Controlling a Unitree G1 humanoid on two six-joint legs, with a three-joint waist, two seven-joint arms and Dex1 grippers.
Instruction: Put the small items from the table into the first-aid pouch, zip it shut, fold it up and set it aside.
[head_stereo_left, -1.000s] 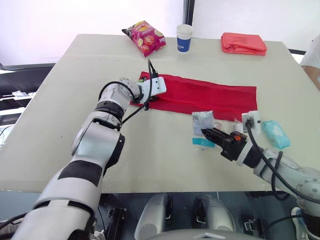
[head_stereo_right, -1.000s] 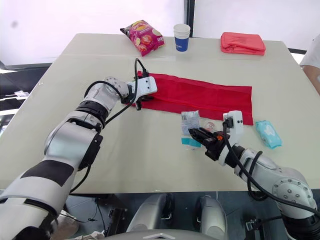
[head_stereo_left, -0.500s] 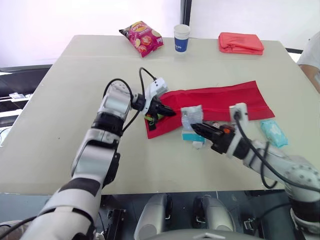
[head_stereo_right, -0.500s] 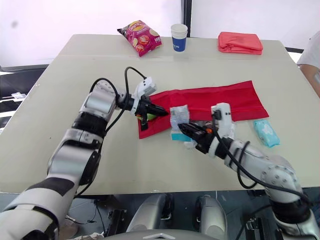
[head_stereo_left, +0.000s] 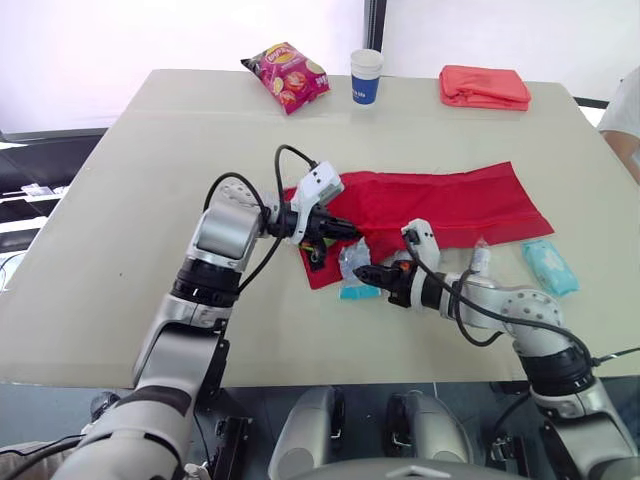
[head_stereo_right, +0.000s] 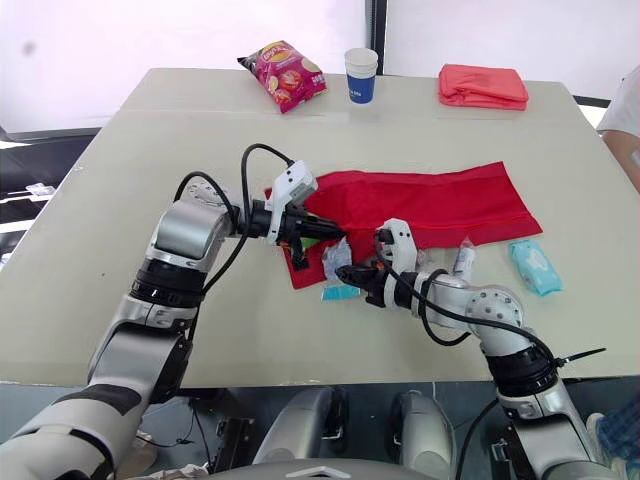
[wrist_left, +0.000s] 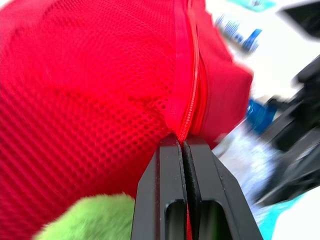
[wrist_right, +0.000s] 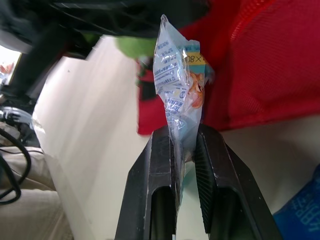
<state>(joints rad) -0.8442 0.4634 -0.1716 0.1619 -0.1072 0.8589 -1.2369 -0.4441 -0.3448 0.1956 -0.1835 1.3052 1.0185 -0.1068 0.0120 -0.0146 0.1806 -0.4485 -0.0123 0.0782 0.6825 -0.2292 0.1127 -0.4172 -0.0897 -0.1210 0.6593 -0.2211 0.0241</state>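
The red mesh first-aid pouch lies stretched across the table's middle. My left gripper is shut on the zipper edge at the pouch's left end and holds it slightly up. Something green sits inside the pouch by that opening. My right gripper is shut on a clear plastic packet, which stands just in front of the pouch's open end. A small vial and a teal wipes pack lie on the table to the right.
A chips bag, a blue paper cup and a folded coral cloth stand along the far edge. A person's sleeve shows at the right edge.
My left gripper has pulled the pouch's left end nearer and to the right, and the pouch has swung askew. My right gripper has carried the packet left to the pouch's opening.
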